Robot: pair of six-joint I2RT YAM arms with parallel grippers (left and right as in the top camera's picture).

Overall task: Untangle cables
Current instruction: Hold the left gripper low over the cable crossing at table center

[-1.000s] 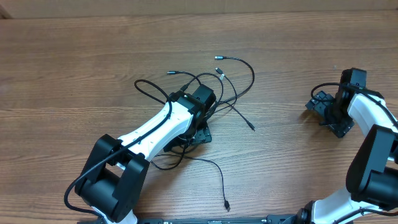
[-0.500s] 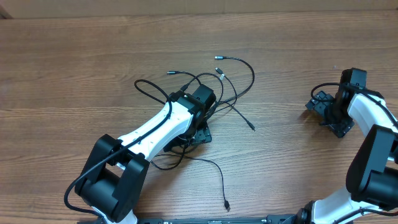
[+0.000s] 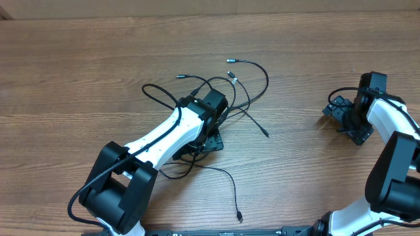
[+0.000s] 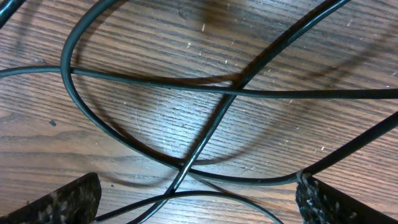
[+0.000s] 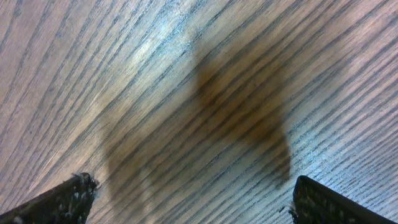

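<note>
Cables [image 3: 252, 82] lie on the table [image 3: 79, 65] beneath the left pincer [image 4: 199, 200]; right pincer [image 3: 344, 120] well apart to their right.

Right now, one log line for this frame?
left fingers: open, above cables, nothing gripped | right fingers: open, over table, away from tangle | cables: tangled

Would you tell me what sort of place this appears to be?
Probably a robotics lab or test bench: a white-and-black left arm and right arm stand at a wood-grain table, with thin black cables tangled on it.
</note>
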